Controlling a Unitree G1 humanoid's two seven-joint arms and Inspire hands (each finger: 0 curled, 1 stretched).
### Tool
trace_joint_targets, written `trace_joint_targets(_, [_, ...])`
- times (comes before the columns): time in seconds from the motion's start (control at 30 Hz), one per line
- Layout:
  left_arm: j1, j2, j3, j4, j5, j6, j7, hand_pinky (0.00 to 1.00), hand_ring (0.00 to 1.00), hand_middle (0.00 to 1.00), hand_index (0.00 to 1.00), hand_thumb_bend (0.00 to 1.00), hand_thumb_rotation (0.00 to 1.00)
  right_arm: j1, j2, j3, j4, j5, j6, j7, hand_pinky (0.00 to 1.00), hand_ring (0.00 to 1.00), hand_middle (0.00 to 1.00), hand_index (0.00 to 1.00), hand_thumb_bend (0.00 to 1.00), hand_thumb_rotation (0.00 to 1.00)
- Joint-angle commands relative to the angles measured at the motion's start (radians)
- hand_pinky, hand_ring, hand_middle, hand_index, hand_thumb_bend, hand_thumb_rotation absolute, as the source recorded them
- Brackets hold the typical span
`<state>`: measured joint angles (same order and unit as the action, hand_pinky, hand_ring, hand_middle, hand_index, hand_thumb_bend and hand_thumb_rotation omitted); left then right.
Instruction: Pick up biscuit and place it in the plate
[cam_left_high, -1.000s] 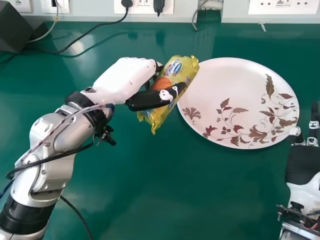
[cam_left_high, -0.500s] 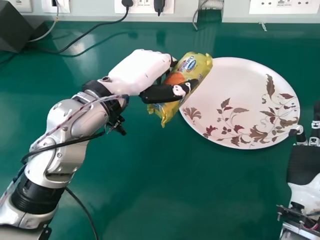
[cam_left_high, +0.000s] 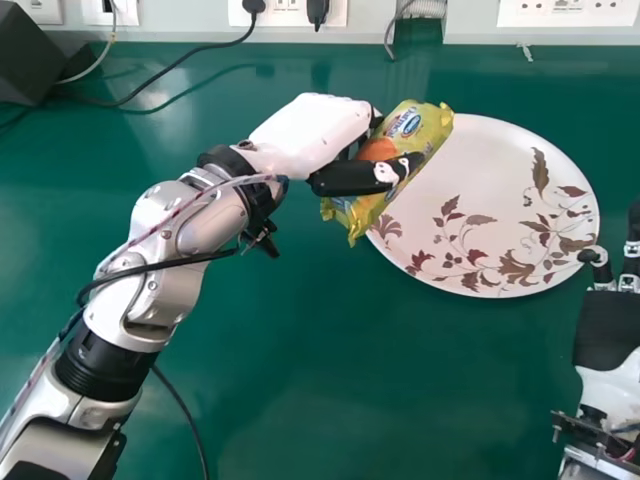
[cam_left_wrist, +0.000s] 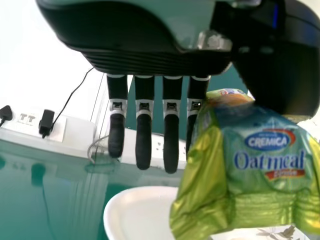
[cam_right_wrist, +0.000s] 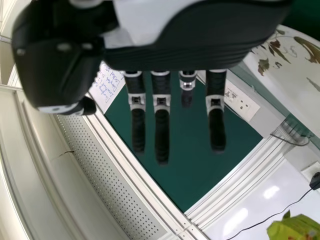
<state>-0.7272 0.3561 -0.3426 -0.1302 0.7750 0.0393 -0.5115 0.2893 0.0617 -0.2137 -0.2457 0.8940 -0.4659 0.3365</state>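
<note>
My left hand (cam_left_high: 345, 176) is above the table, left of the plate, its thumb and fingers holding the yellow biscuit packet (cam_left_high: 425, 128). The packet is tilted and overlaps the left rim of the white plate (cam_left_high: 490, 180) with its brown leaf pattern. In the left wrist view, the packet (cam_left_wrist: 265, 175) is pinched between the thumb and fingers of my left hand (cam_left_wrist: 171, 135), with the plate (cam_left_wrist: 142, 212) beyond. My right hand (cam_left_high: 606, 325) rests at the right edge, fingers extended; in the right wrist view this hand (cam_right_wrist: 162, 130) has mostly straight fingers.
The green table (cam_left_high: 400, 380) carries a dark box (cam_left_high: 35, 60) at the far left. Black cables (cam_left_high: 170, 72) run from there to wall sockets (cam_left_high: 290, 12) along the back edge. Another cable hangs beside my left forearm.
My left hand and forearm have moved to the right and slightly toward the back with the packet, which now overlaps more of the plate's left side. The right hand has barely moved.
</note>
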Motion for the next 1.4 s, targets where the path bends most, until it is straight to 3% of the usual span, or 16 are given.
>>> trace_joint_targets(0.0, [-0.027, -0.01, -0.013, 0.019, 0.003, -0.013, 0.025, 0.42, 0.42, 0.47, 0.5, 0.5, 0.0, 0.008, 0.093, -0.001, 0.011, 0.002, -0.016, 0.0, 0.28, 0.38, 0.48, 0.6, 0.55, 0.0])
trace_joint_targets(0.13, [-0.057, -0.026, -0.02, 0.053, -0.01, -0.019, 0.027, 0.42, 0.42, 0.47, 0.5, 0.5, 0.0, 0.008, 0.09, 0.0, 0.014, -0.002, -0.019, 0.004, 0.23, 0.32, 0.48, 0.6, 0.55, 0.0])
trace_joint_targets(0.33, [-0.114, -0.044, -0.05, 0.12, 0.017, -0.031, 0.047, 0.42, 0.42, 0.47, 0.49, 0.5, 0.0, -0.001, 0.086, 0.0, 0.03, -0.002, -0.028, 0.013, 0.32, 0.42, 0.49, 0.58, 0.54, 0.0])
trace_joint_targets(0.73, [-0.17, -0.092, -0.081, 0.188, 0.051, -0.018, 0.079, 0.41, 0.42, 0.47, 0.49, 0.5, 0.0, 0.005, 0.09, 0.006, 0.022, -0.003, -0.027, 0.002, 0.2, 0.32, 0.42, 0.52, 0.52, 0.0])
trace_joint_targets(1.17, [-0.23, -0.125, -0.112, 0.27, 0.075, -0.03, 0.123, 0.41, 0.42, 0.47, 0.49, 0.5, 0.0, 0.009, 0.087, 0.002, 0.023, 0.0, -0.03, 0.009, 0.15, 0.27, 0.48, 0.49, 0.52, 0.0])
trace_joint_targets(1.37, [-0.247, -0.136, -0.118, 0.286, 0.077, -0.019, 0.119, 0.41, 0.42, 0.47, 0.49, 0.5, 0.0, 0.008, 0.087, 0.002, 0.019, -0.002, -0.027, 0.003, 0.2, 0.35, 0.48, 0.49, 0.52, 0.0])
